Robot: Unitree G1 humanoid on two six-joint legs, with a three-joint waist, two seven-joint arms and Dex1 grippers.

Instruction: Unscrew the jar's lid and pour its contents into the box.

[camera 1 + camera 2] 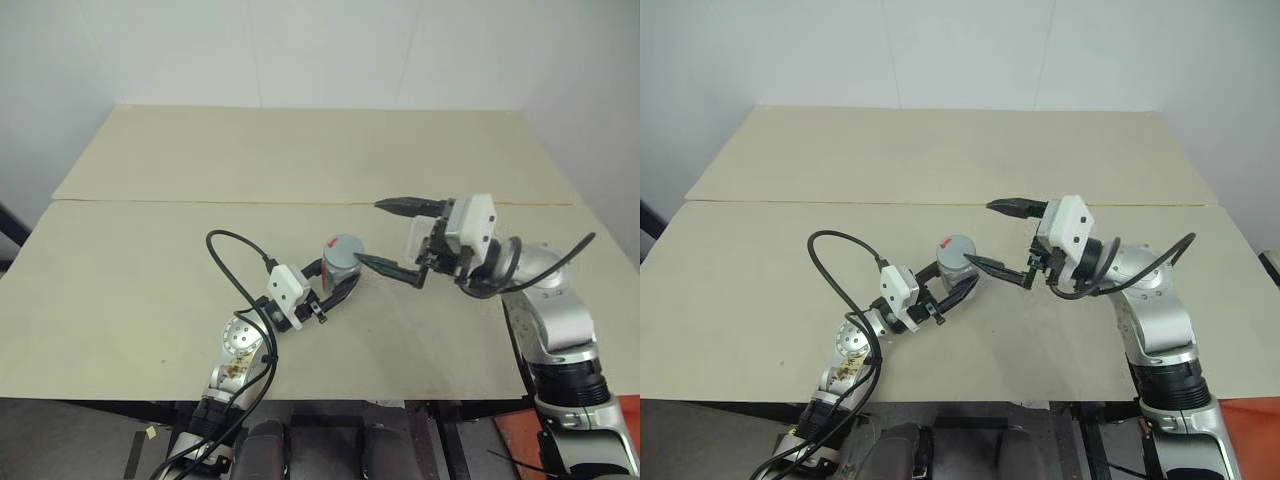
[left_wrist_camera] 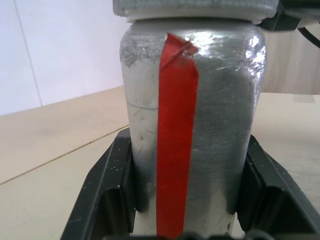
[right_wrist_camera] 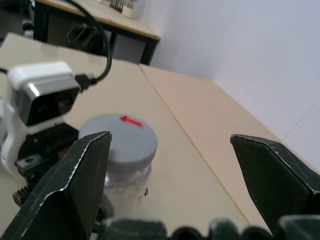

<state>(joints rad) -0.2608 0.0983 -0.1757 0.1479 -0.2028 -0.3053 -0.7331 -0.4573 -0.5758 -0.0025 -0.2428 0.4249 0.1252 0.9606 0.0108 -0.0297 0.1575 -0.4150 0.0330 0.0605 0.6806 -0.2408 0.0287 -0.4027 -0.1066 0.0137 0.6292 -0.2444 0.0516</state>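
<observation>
Your left hand (image 1: 335, 290) is clamped on the jar (image 2: 192, 125), silvery grey with a red vertical stripe (lid (image 3: 120, 137) on, grey with a red mark), held at the table's (image 1: 150, 260) near middle. Your right hand (image 1: 392, 235) stands wide open just right of it, nearer finger by the lid. Pale wooden table, white walls. The jar's base is cut off.

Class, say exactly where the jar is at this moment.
In the head views the jar stands upright near the middle of the table, clamped in the left gripper. The open right gripper sits just to its right, one finger beside the lid.
</observation>
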